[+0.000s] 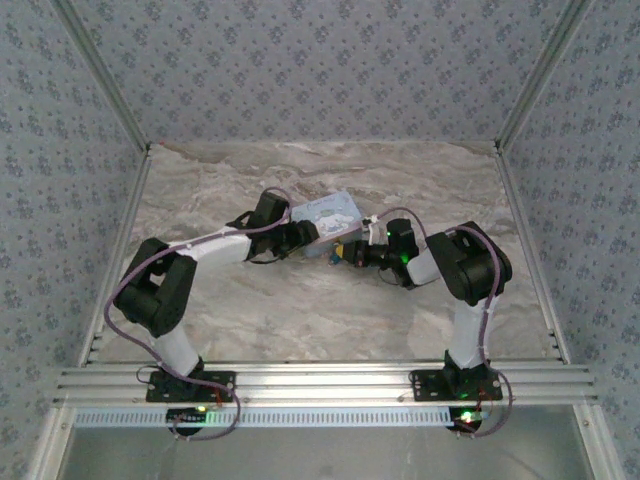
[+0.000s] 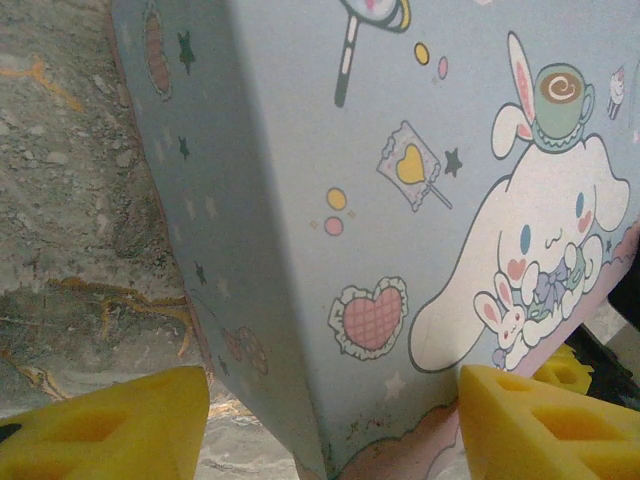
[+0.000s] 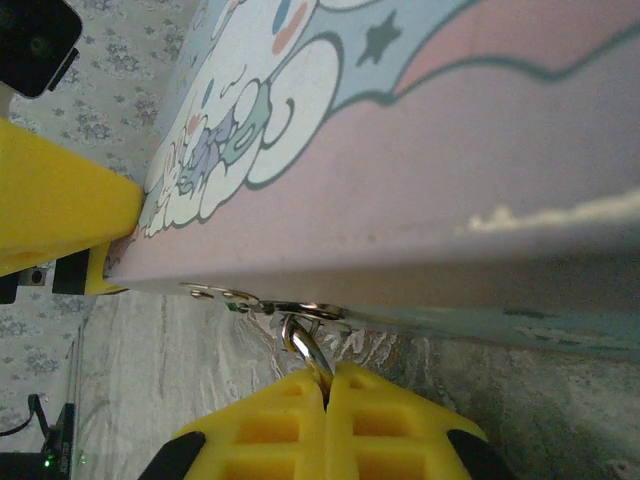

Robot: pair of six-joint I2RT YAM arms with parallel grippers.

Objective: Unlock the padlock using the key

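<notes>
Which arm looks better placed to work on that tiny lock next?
Right: the right claw pinches the tiny padlock by its silvery loop, while the left claw straddles and steadies the pale blue cartoon-printed tin box.

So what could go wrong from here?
The right gripper is shut on the padlock, whose loop hangs in the hasp of the tin: a tug could drag the tin along. The left gripper straddles the tin's corner and might slip off.
</notes>
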